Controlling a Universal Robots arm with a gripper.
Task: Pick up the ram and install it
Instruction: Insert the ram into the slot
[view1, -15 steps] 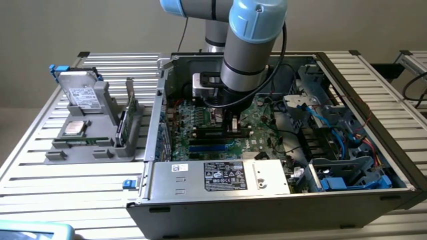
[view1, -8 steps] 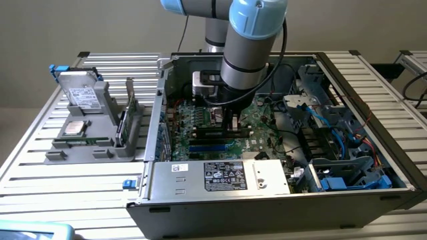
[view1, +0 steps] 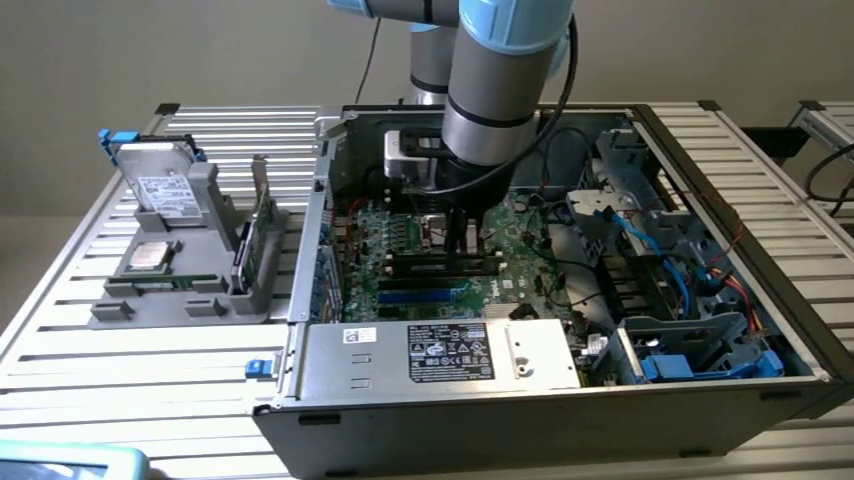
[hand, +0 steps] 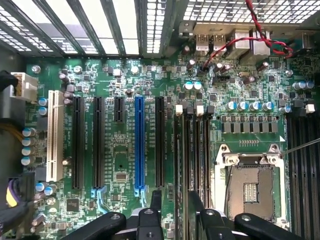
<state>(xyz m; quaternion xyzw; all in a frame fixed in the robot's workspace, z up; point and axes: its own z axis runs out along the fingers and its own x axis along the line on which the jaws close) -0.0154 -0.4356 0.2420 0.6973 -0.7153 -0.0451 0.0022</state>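
Observation:
In the exterior view my gripper (view1: 461, 238) reaches down into the open computer case (view1: 747, 300), just above the green motherboard (view1: 521, 235). From the wrist view, my gripper (hand: 176, 196) is open, with one black finger on each side of the long memory slots. The ram (hand: 189, 165) appears as a narrow dark stick standing edge-on in one of those slots, between white latches. Neither finger touches it. Whether it is pressed fully home I cannot tell. In the exterior view the slots (view1: 441, 266) lie directly under the gripper.
A grey holder (view1: 114, 310) on the slatted table at the exterior view's left carries a hard drive (view1: 167, 190), a square silver chip (view1: 147, 255) and an upright green card (view1: 256, 230). The power supply (view1: 441, 350), blue cables (view1: 667, 260) and case walls are clear of the gripper.

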